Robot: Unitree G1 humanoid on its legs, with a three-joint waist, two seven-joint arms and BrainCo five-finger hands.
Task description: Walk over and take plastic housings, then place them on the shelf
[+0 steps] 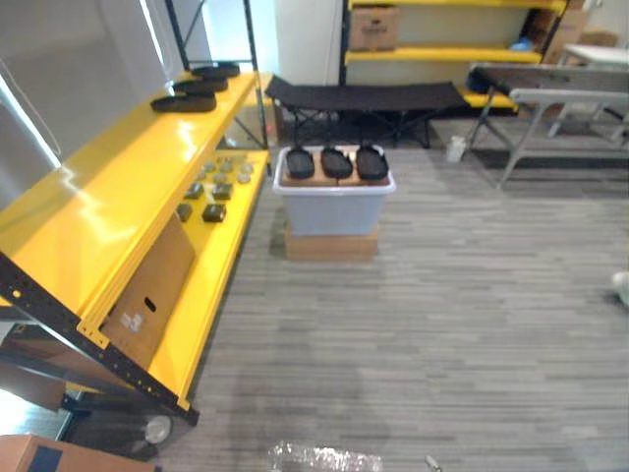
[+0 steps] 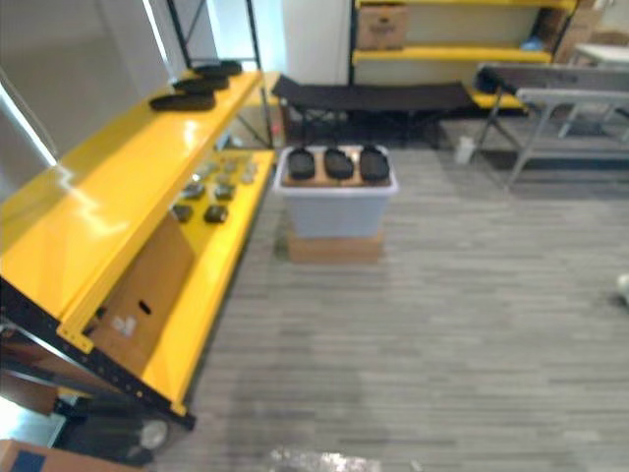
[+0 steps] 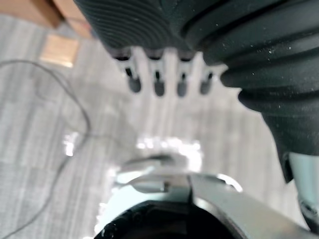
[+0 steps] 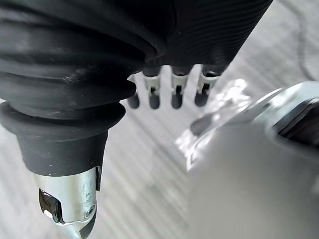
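1. The left hand [image 3: 158, 79] hangs over the floor with its fingers straight in a row, holding nothing.
2. The right hand [image 4: 174, 92] hangs the same way: fingers straight, side by side, nothing between them.
3. Three black plastic housings [image 1: 335, 162] lie at the upper centre of the frame, well apart from both hands. They sit on top of a pale grey-blue bin [image 1: 334, 211].
4. These three sit side by side in one row across the frame. Each is an oval whose long axis runs from the bin's near edge to its far edge, pointing up the frame.
5. The bin stands on one flat cardboard box [image 1: 331, 246], just right of the yellow shelf [image 1: 108, 197], with a narrow strip of floor between them.
6. Three more shelf housings [image 1: 197, 87] lie on the shelf's top tier at the upper left. Their long axes run across the frame, one behind the other.
7. The shelf runs diagonally from the lower left to the upper centre, and the near stretch of its top tier is bare.
8. Its lower tier carries a cluster of small dark parts [image 1: 211, 192], too small to count, and one leaning cardboard sheet [image 1: 152, 285].
9. The grey floor [image 1: 442, 315] lies open from the bottom edge up to the bin and across to the right edge.
10. Behind the bin stands one black folding cot [image 1: 364, 96], and one grey table [image 1: 560, 98] is at the upper right.
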